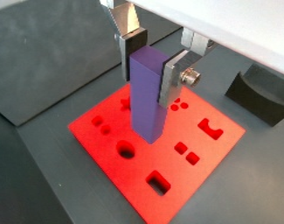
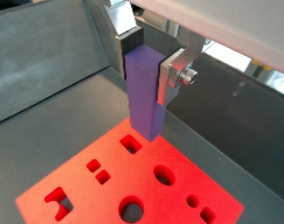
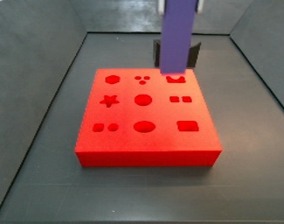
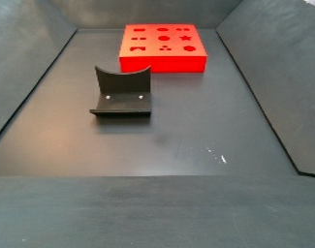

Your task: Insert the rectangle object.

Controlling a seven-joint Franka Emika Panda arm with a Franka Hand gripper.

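My gripper point(image 1: 154, 63) is shut on the rectangle object point(image 1: 147, 101), a long purple bar held upright by its upper end between the silver fingers; both wrist views show it point(image 2: 147, 96). The bar hangs above the red block point(image 1: 197, 171), which has several shaped holes. In a side view the bar point(image 3: 178, 35) comes down from the top edge with its lower end high above the front right part of the block point(image 3: 121, 114); only the gripper's fingertips show in that frame. A rectangular hole point(image 3: 189, 126) lies at the block's front right.
A dark grey curved holder point(image 4: 121, 92) stands on the dark floor apart from the red block point(image 4: 164, 63); it also shows in a wrist view point(image 1: 263, 92). Grey walls enclose the floor on several sides.
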